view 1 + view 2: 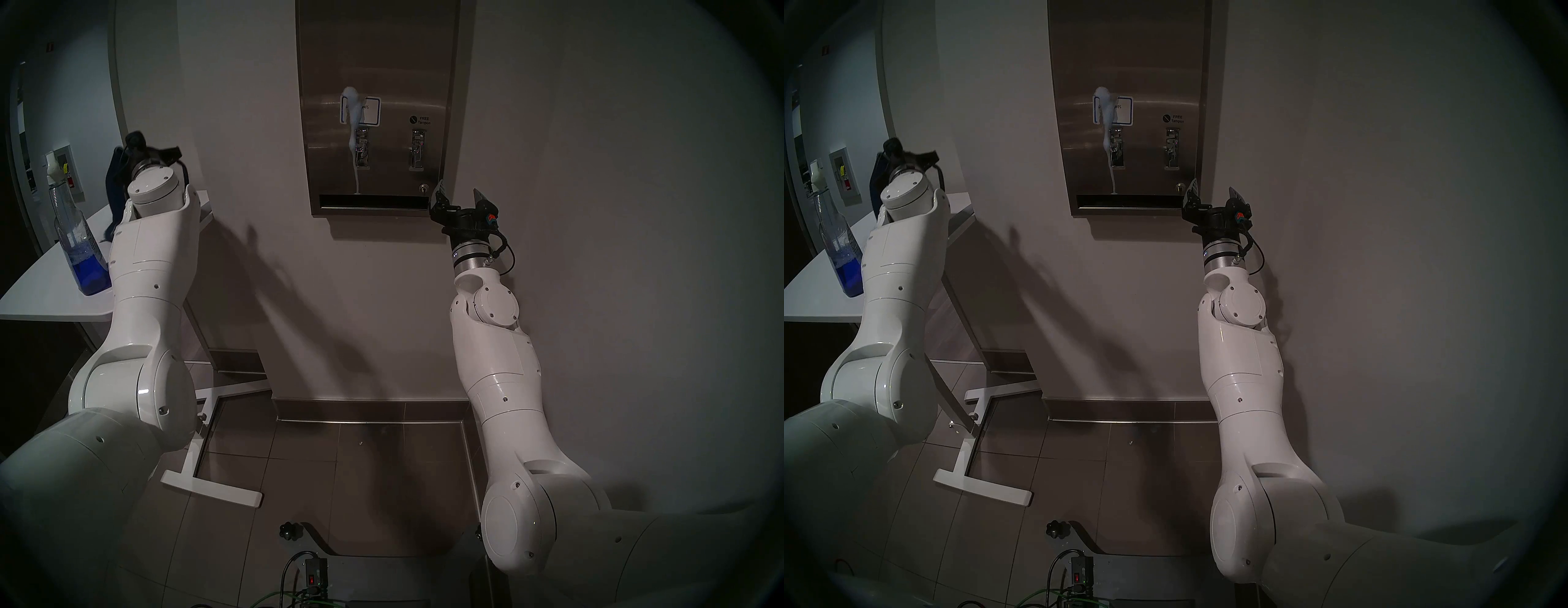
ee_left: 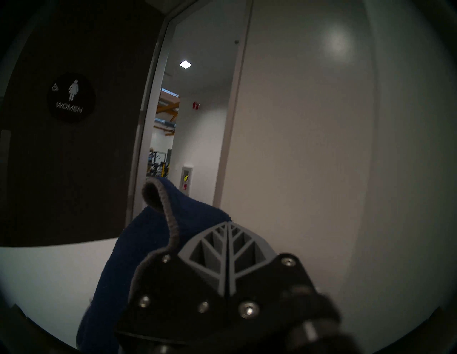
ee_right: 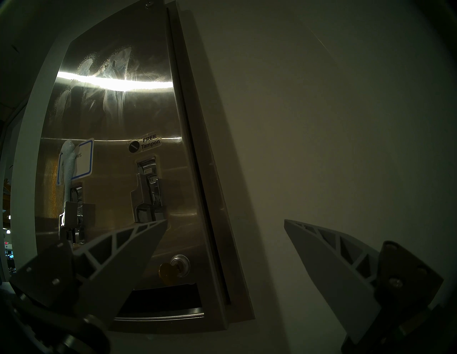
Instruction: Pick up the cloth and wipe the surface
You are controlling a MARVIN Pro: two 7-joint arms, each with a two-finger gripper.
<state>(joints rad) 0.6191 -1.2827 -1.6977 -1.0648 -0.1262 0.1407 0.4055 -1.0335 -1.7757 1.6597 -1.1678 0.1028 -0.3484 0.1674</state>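
A white bench (image 1: 38,293) with a rounded edge stands at the left, on a white frame whose foot (image 1: 210,488) rests on the grey floor tiles (image 1: 373,488). On the bench stands a clear spray bottle (image 1: 80,250), upright, white nozzle on top, blue liquid filling its lower part. The off-white wall (image 1: 594,170) meets the floor at a dark tile baseboard (image 1: 360,409). At the left, a dark door carries a round sign (image 2: 71,97) reading WOMEN. Beside it an open doorway (image 2: 173,123) shows a lit corridor. A black knob (image 1: 289,530) and cabling lie at the bottom edge.
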